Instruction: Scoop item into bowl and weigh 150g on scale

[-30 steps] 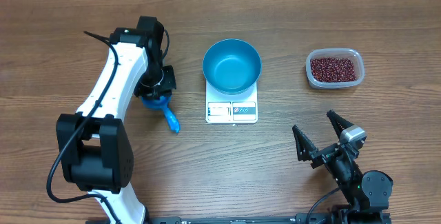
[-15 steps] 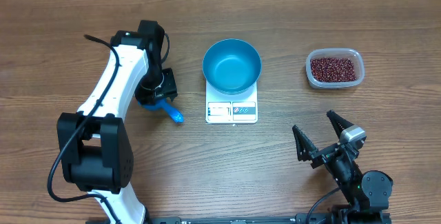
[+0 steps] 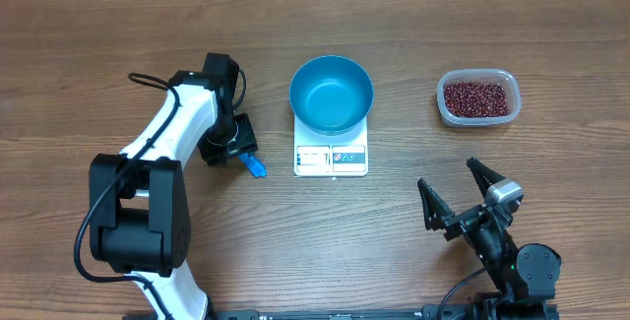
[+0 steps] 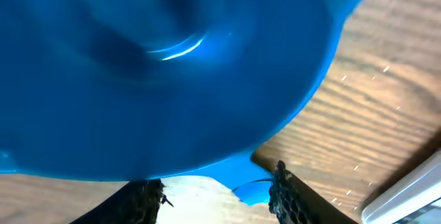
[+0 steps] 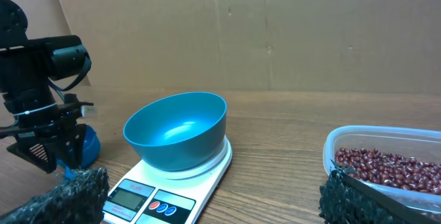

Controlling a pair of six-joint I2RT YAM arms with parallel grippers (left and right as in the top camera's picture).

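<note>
Left gripper [image 3: 239,151] over one scoop [image 3: 255,168]; one bowl [image 3: 331,98], one scale [image 3: 331,160].

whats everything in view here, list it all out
bowl: 1, bright blue, empty, on the scale
scale: 1, white, mid-table, display and buttons on its near edge
beans: one heap, dark red-brown, in the tub
tub: 1, clear plastic, right of the bowl
scoop: 1, blue, left of the scale, at the left gripper
table: 1, brown wood
cardboard wall: brown, behind the table
left gripper: 1, black, on the white and black arm, over the scoop, grip unclear
right gripper: 1, black, open and empty, near the table's front edge
</note>
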